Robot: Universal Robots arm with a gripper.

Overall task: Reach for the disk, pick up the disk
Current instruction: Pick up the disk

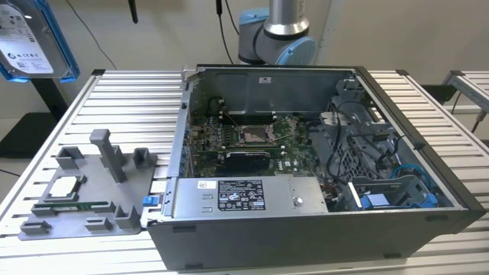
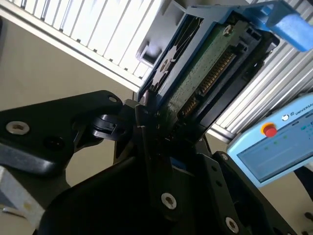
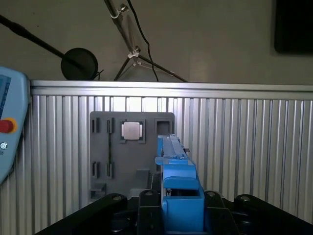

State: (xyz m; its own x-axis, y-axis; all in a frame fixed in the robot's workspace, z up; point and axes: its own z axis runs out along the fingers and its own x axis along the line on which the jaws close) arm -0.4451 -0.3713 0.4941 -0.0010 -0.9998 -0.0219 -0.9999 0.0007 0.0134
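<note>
The disk (image 1: 29,40) hangs in the air at the exterior view's upper left, above the table's corner, its white label and blue rail showing. In the second wrist view its green circuit-board side (image 2: 203,73) and blue bracket (image 2: 288,22) stick out from my gripper (image 2: 159,122), whose black fingers (image 2: 144,132) are clamped on its lower end. In the first wrist view the disk is edge-on, its blue rail (image 3: 178,181) held between the finger mounts of the gripper (image 3: 178,208), high over the table.
An open computer case (image 1: 397,143) stands on the slatted aluminium table (image 1: 137,103), with a grey stickered box (image 1: 244,196) inside. Beside it lies a grey fixture plate (image 1: 99,200) (image 3: 146,161) holding a small square chip (image 3: 132,131). A blue teach pendant (image 2: 274,147) lies nearby.
</note>
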